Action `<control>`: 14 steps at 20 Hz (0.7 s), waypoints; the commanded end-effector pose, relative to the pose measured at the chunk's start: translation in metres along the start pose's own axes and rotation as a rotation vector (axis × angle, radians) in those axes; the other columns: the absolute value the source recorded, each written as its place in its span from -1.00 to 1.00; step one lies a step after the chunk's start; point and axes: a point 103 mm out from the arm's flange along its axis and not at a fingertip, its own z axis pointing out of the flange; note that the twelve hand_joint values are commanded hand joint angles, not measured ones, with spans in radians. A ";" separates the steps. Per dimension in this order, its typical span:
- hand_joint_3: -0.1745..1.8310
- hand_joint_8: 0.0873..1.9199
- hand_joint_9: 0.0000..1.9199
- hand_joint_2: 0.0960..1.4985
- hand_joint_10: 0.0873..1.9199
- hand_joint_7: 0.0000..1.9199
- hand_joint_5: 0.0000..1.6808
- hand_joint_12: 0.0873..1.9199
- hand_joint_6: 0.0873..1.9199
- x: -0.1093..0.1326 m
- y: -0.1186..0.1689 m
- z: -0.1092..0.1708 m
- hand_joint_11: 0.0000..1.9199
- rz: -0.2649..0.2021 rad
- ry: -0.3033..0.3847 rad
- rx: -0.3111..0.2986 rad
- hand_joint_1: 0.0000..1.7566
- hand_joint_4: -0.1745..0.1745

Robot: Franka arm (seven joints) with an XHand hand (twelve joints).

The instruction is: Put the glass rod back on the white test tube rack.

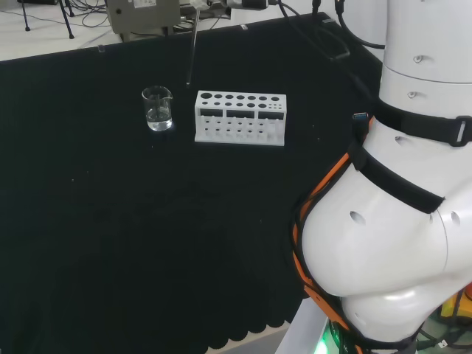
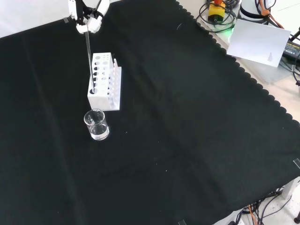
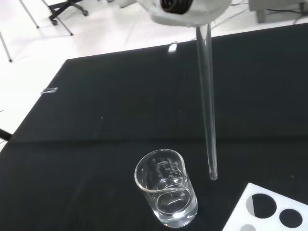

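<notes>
The hand pinches the glass rod by its top, hanging upright near the white rack's end hole, seemingly not yet inside, beside the beaker.

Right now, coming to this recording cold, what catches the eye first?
The glass rod, hanging near upright from the hand at the front view's top left, its lower tip in the air by the end of the white test tube rack. In the wrist view the tip hangs between the rack's corner and a clear beaker, which stands on the black cloth just in front of the rack in the front view.
</notes>
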 end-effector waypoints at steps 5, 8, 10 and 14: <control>-1.00 -0.09 1.00 0.33 -0.62 0.65 0.76 -0.21 -0.94 -0.029 -0.023 -0.009 0.89 0.159 -0.045 -0.009 0.41 -1.00; -1.00 -0.09 1.00 0.33 -0.62 0.65 0.76 -0.20 -0.94 -0.034 -0.028 -0.011 0.89 0.173 -0.046 -0.014 0.41 -1.00; -1.00 -0.09 1.00 0.33 -0.62 0.65 0.76 -0.20 -0.94 -0.038 -0.030 -0.013 0.89 0.182 -0.047 -0.018 0.41 -1.00; -1.00 -0.09 1.00 0.33 -0.62 0.65 0.76 -0.20 -0.94 -0.045 -0.035 -0.017 0.89 0.200 -0.050 -0.025 0.41 -1.00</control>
